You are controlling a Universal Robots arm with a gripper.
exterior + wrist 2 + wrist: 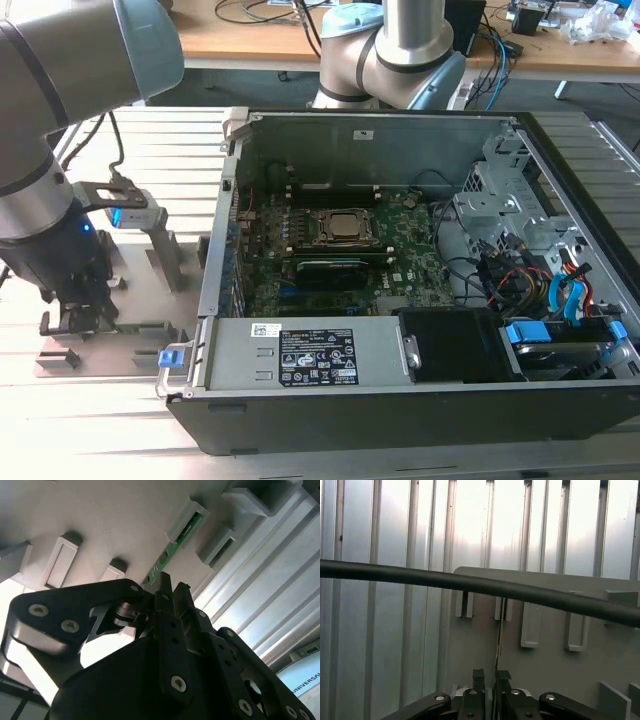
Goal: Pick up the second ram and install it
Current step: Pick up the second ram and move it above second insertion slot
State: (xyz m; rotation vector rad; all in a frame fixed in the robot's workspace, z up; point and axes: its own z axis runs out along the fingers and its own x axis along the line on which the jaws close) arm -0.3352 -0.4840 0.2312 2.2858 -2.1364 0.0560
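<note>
An open computer case [380, 425] lies on the slatted table [100, 440], with a motherboard [420, 275], CPU socket [345, 228] and power supply [300, 355] inside it. Beside the case, on the exterior view's left, sits a grey slotted holder tray [140, 300].

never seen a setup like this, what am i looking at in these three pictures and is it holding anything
It's a robot arm working beside an open computer case. The exterior view looks on from off the arm; both wrist views come from cameras riding near its claw. On the slatted metal table sits a grey holder tray with a slim green ram stick standing in a slot. The claw is down at that stick, straddling its edge; whether it grips it can't be told.
</note>
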